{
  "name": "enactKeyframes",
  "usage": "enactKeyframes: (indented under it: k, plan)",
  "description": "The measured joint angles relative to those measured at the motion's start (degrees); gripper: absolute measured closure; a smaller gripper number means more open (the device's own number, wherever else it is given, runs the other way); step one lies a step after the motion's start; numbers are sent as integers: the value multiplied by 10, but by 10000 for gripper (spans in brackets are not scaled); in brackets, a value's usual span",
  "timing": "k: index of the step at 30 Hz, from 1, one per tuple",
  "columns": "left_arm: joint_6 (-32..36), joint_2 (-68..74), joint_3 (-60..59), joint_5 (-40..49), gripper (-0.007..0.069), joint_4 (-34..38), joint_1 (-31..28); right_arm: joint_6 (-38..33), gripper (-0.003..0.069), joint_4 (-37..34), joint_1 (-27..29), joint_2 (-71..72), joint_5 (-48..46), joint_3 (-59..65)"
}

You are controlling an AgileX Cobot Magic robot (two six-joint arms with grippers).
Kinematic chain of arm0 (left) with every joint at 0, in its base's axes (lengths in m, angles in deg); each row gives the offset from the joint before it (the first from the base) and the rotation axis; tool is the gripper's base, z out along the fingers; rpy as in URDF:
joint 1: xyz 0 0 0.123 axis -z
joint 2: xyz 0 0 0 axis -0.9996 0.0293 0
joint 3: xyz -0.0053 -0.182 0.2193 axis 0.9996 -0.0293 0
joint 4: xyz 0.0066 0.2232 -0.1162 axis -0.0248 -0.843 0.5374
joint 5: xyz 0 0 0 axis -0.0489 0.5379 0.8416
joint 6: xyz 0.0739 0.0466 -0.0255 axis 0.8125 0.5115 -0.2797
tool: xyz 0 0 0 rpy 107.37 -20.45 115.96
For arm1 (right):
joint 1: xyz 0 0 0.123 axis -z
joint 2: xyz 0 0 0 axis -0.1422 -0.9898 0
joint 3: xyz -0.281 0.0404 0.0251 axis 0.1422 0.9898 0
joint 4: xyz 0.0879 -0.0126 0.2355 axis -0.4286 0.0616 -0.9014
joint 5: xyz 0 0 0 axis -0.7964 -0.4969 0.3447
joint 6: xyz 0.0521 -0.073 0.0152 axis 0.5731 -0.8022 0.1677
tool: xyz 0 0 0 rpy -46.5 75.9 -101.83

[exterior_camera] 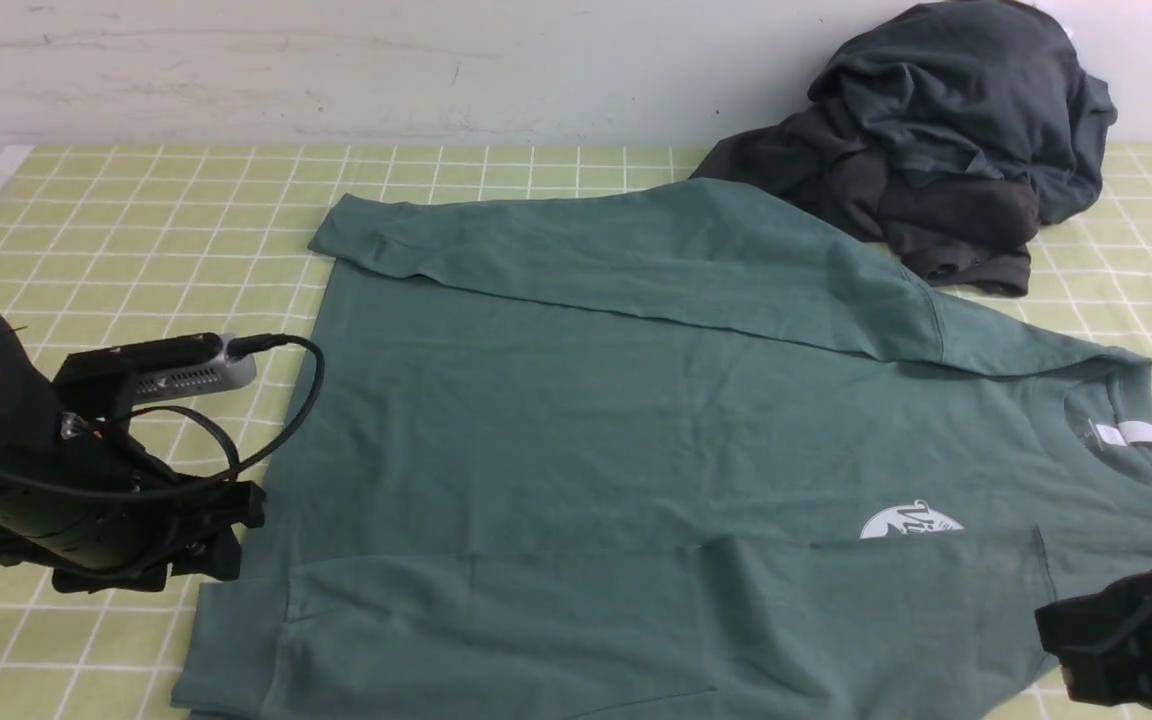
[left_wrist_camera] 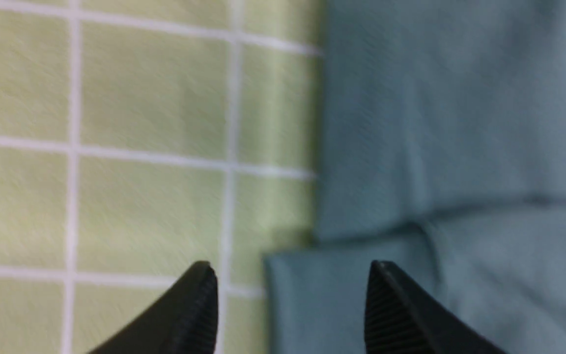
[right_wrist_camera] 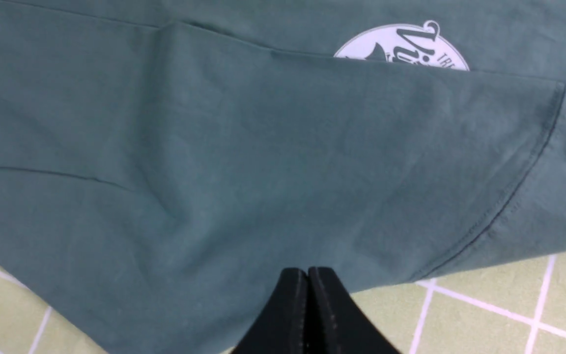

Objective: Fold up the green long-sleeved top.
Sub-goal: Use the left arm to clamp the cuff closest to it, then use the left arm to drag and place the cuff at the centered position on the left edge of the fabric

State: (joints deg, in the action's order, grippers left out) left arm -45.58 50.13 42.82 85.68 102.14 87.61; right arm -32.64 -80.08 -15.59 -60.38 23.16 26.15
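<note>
Pincers, front view: your left gripper (exterior_camera: 228,540) is hovering beside the green top (exterior_camera: 576,430), whose sides are lying folded inward, presumably for narrowing. Left wrist: jaws are standing apart, probably for grasping the hem. Right wrist: tips are meeting, gripping nothing.

Count by kind: garments, three: one green top (exterior_camera: 596,420), one navy garment (exterior_camera: 976,90), one charcoal garment (exterior_camera: 866,190). Grippers numbered two: left gripper (left_wrist_camera: 293,280) and right gripper (right_wrist_camera: 307,275). Tablecloth (exterior_camera: 86,240): one. Chest logo (exterior_camera: 911,519): one.
</note>
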Motion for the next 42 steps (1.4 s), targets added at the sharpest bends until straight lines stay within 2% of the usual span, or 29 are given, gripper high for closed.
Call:
enactKeyframes:
  k: [2,4,13,16,24,32,42]
  plan:
    - [0,24,4,-2,258,10,-9,-9,671,-11,0,0,0,0]
    - [7,41,5,1,303,26,-10,-17,671,-22,0,0,-1,0]
    - [110,51,20,29,577,93,-9,-42,671,-39,0,0,-1,0]
    - [136,52,31,50,615,109,-9,-43,671,-41,0,0,-1,0]
    - [210,7,110,123,618,162,-8,-45,671,-42,0,0,-1,0]
    - [253,1,224,124,618,178,-8,-56,671,-43,0,0,-1,0]
    - [242,99,327,90,618,174,-8,-58,671,-43,0,0,7,0]
